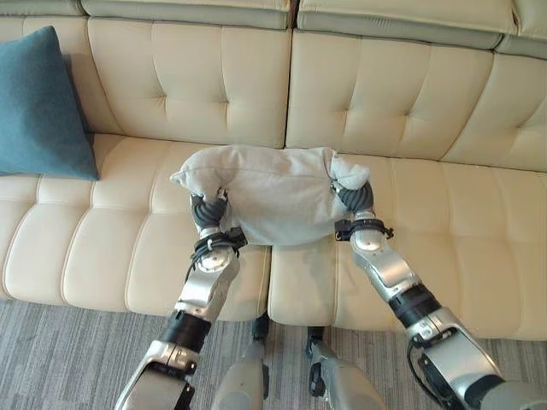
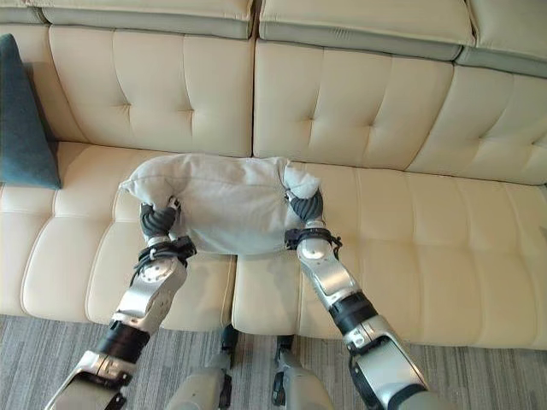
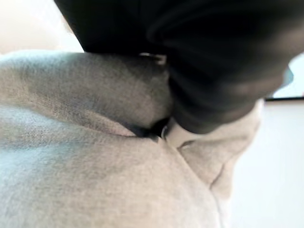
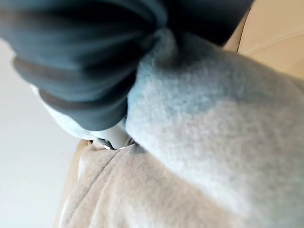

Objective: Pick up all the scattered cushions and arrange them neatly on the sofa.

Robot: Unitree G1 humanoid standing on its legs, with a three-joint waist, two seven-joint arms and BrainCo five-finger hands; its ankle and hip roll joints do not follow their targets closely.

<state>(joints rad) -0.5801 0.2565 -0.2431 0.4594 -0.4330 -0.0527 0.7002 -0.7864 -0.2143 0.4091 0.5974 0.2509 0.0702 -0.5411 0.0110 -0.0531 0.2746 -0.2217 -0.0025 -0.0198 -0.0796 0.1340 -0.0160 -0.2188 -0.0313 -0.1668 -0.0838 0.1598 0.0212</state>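
Both hands, left hand [image 1: 208, 212] and right hand [image 1: 356, 199], sit at the ends of a soft light-grey fabric cushion [image 1: 272, 195] over the cream tufted leather sofa [image 1: 427, 111]. Their fingers are buried in the cloth, gripping it. A teal square fabric cushion [image 1: 38, 107] leans at ten o'clock.

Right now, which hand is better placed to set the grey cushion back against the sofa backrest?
Neither alone. The left hand and right hand flank the grey cushion at opposite ends over the sofa seat; its fingers are buried in fabric. Probably push with both together.

— Where's the cushion [image 1: 272, 192]?
— On the sofa [image 1: 479, 222] seat, near its middle, before the backrest.
— And the hands?
— Left hand [image 1: 208, 211] at its left end, right hand [image 1: 355, 198] at its right end.
— Anything else?
— Another pillow [image 1: 38, 107] leans far left.
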